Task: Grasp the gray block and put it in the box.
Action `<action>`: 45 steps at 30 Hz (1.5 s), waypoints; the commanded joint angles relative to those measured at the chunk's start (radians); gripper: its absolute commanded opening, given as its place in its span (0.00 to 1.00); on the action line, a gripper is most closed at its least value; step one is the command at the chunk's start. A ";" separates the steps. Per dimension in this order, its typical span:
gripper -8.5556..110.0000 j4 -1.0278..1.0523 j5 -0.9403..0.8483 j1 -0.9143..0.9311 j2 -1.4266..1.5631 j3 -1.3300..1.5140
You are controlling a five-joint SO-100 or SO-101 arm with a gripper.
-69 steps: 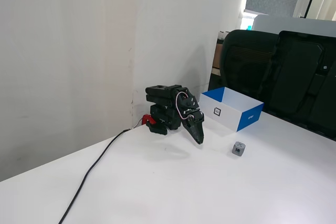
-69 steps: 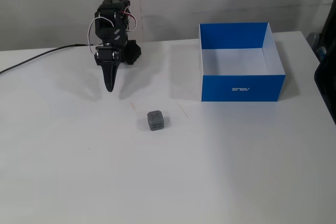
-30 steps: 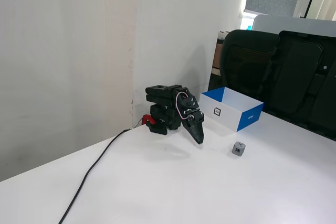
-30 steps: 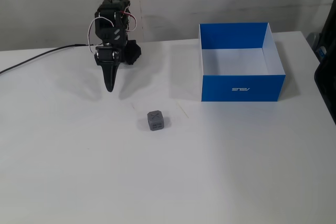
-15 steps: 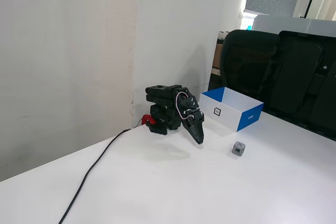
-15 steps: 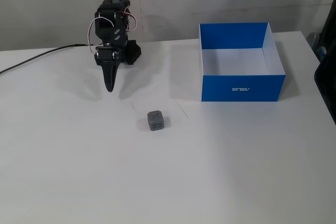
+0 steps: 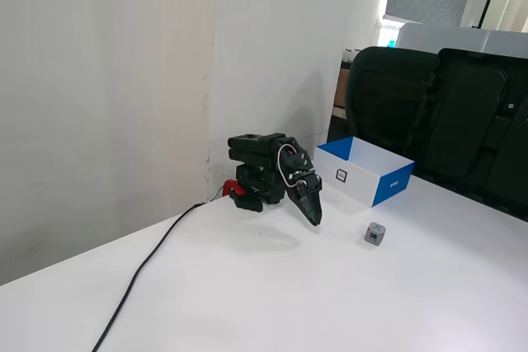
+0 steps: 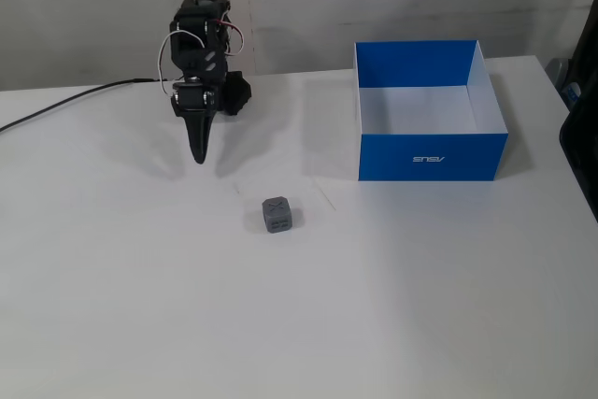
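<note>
The gray block [image 7: 375, 234] [image 8: 277, 215], a tiny cube with a dark X on top, sits on the white table in both fixed views. The box [image 7: 363, 170] [image 8: 431, 154], blue and white outside and inside, stands open and empty beyond it. My gripper [image 7: 314, 218] [image 8: 198, 158] is shut and empty. It points down near the table on the folded black arm. It stands apart from the block: to the block's left in a fixed view, up and left of it in the other. The box lies on the block's far side from the gripper.
A black cable [image 7: 144, 265] [image 8: 65, 103] runs from the arm base across the table. Black office chairs [image 7: 445, 113] stand behind the table edge near the box. A white wall backs the arm.
</note>
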 commanded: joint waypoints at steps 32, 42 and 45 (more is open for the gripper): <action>0.07 0.049 0.144 0.106 -0.758 -0.721; 0.07 -0.003 0.176 0.156 -0.976 -0.856; 0.07 -0.003 0.178 0.170 -1.085 -0.943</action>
